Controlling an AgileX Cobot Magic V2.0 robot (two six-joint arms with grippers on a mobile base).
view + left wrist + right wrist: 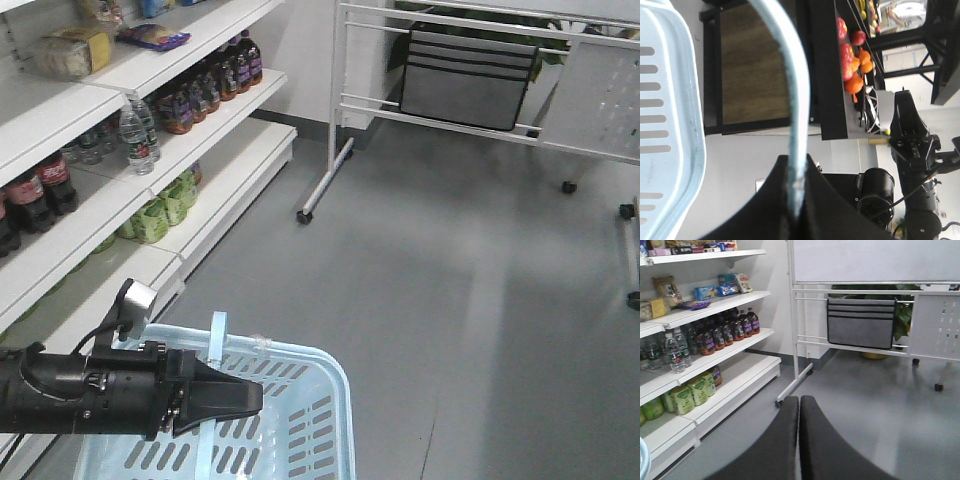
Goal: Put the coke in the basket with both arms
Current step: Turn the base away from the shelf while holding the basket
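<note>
Grey floor [450, 300] lies bare around us, and a dark counter with fruit is in view. The left tool [796, 172] is clamped on 1 thin handle [790, 75] of the basket [330, 372]. The right tool [799, 402] is closed on nothing. We can see the coke at the left; dark cola bottles [40, 190] with red labels show on the shelves [60, 110] among other goods.

Our worries: held by 1 handle, the basket may tilt or swing, so a bottle let go above it could miss or bounce out. The slim handle might also slip through the pinch. The right tool could take another bottle by mistake, or knock its neighbours on the crowded rows.

White shelves run along the left. A wheeled whiteboard stand [340, 100] with a grey pouch [465, 85] stands at the back.
</note>
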